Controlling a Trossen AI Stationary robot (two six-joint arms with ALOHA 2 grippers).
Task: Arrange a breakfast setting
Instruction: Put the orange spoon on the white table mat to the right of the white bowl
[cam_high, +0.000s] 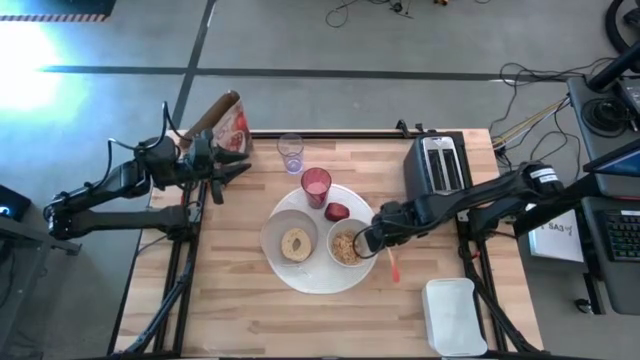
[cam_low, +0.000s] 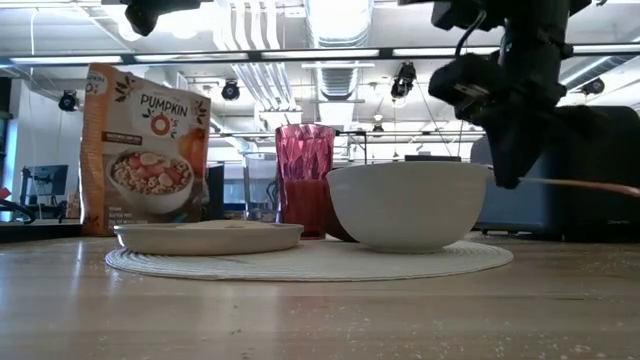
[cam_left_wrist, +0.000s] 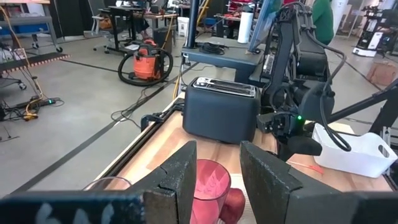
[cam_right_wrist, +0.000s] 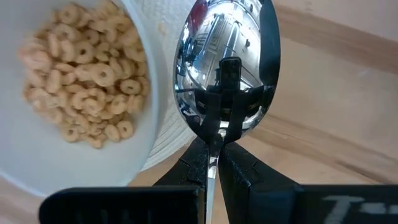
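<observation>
Over the table (cam_high: 240, 290), right claw (cam_right_wrist: 216, 163) apparently pinches spoon (cam_right_wrist: 225, 68).

Large round white plate (cam_high: 300, 275); faceted pink plastic tumbler (cam_low: 304, 178); dark red apple (cam_high: 337, 211). Tan cereal rings (cam_right_wrist: 81, 87) in a white bowl (cam_right_wrist: 37, 155); black boxy toaster (cam_left_wrist: 221, 112).

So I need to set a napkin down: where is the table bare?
Bare wood lies along the near edge left of the white tray, and between the left hand and the plate. Crowded: the right hand holds the spoon beside the plate.
</observation>
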